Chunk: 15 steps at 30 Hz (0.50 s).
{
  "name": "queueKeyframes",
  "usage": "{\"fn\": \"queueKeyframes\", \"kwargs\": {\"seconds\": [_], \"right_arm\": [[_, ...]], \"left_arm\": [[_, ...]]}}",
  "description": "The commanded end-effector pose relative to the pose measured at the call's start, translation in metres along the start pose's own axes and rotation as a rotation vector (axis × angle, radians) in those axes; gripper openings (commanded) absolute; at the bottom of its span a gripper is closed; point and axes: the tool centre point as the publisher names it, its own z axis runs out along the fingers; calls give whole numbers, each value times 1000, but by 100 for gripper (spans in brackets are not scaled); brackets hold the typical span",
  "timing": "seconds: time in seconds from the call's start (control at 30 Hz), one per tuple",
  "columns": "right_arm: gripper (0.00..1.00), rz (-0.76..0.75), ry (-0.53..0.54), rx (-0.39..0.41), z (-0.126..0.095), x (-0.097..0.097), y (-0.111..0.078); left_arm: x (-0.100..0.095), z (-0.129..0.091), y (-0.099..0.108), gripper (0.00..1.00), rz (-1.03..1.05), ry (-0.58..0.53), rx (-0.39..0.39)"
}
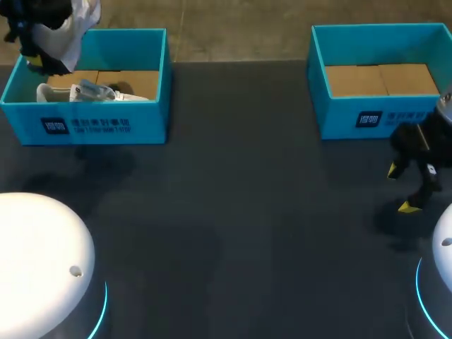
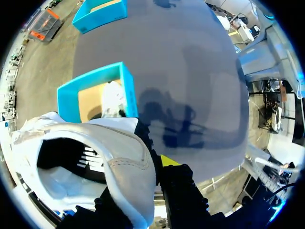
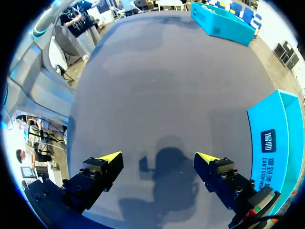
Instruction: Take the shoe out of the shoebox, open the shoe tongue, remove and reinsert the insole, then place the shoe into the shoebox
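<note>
My left gripper (image 1: 35, 62) hangs above the left blue shoebox (image 1: 106, 123), shut on the heel collar of a white shoe (image 1: 74, 25) lifted clear of the box. In the left wrist view that shoe (image 2: 95, 157) fills the space by the gripper (image 2: 155, 164), its opening facing the camera; one yellow fingertip (image 2: 169, 160) shows, the other is hidden behind the shoe. A second white shoe (image 1: 92, 92) lies inside the box (image 2: 69, 95) below. My right gripper (image 1: 409, 187) stands open well above the table, nothing between its fingers (image 3: 109, 157).
An empty blue shoebox (image 1: 374, 116) with a cardboard floor stands at the back right, close beside my right gripper (image 3: 157, 160). White rounded arm bases (image 1: 35, 261) sit at the front corners. Dark table (image 1: 247, 212) lies between the boxes.
</note>
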Motion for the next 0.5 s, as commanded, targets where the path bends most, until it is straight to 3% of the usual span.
{"fn": "queueKeyframes", "kwargs": {"seconds": [0.03, 0.23, 0.5], "right_arm": [[100, 1, -1, 3, 0, 0, 0], [100, 1, -1, 3, 0, 0, 0], [100, 1, -1, 3, 0, 0, 0]], "left_arm": [[-24, 1, 26, 0, -1, 6, 16], [-48, 6, 66, 0, -19, -5, 33], [-74, 10, 92, 0, -22, -21, 36]]}}
